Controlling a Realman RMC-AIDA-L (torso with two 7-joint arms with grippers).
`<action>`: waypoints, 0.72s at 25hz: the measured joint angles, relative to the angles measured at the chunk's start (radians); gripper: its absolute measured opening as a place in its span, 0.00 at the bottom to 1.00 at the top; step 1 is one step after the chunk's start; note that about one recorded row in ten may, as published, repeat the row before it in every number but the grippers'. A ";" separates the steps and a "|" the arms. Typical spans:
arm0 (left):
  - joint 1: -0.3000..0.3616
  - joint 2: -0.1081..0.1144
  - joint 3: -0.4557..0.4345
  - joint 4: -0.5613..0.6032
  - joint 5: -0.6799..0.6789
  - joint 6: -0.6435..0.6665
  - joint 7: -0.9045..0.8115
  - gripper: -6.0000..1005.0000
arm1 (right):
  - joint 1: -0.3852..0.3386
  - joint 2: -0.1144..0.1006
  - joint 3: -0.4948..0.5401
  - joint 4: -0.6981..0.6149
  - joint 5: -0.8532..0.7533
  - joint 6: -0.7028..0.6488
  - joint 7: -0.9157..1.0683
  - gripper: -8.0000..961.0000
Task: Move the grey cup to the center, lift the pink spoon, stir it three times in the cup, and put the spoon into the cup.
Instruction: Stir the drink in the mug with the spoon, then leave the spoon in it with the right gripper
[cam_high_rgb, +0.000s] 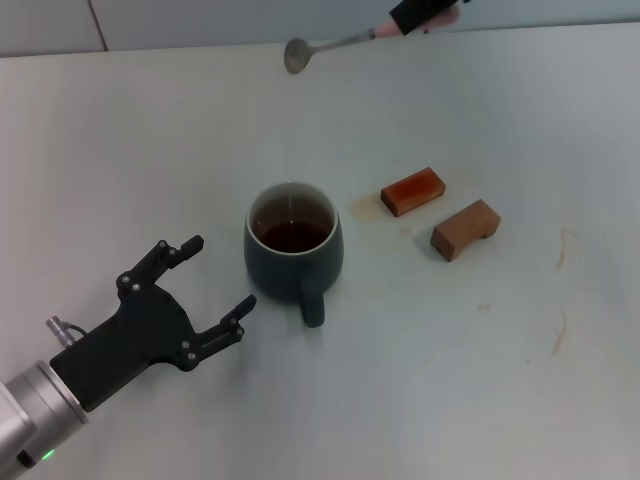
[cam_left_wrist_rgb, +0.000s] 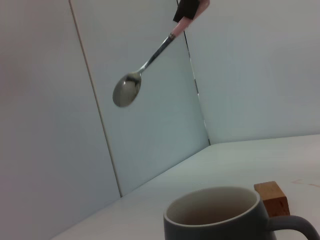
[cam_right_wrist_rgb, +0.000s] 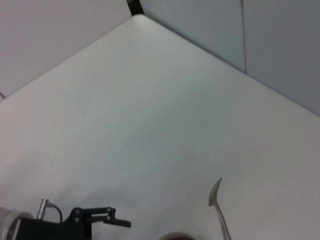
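Observation:
The grey cup stands mid-table with brown liquid inside, its handle pointing toward the front edge. It also shows in the left wrist view. My left gripper is open and empty just left of the cup, not touching it. My right gripper, at the far edge of the head view, is shut on the pink spoon. It holds the spoon in the air, high above the table and beyond the cup, bowl end pointing left. The spoon also shows in the left wrist view and the right wrist view.
Two brown wooden blocks lie right of the cup. The white table meets grey wall panels at the back. Faint stains mark the table at the right.

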 joint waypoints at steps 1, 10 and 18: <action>0.000 0.000 0.000 0.000 0.000 0.000 0.000 0.86 | 0.018 0.002 -0.003 0.018 -0.017 -0.001 0.001 0.13; 0.000 0.001 0.000 0.003 -0.001 0.000 -0.002 0.86 | 0.107 0.006 -0.062 0.106 -0.076 -0.027 0.041 0.13; -0.002 0.002 0.000 0.003 -0.001 0.000 -0.005 0.86 | 0.131 0.010 -0.107 0.147 -0.087 -0.049 0.068 0.13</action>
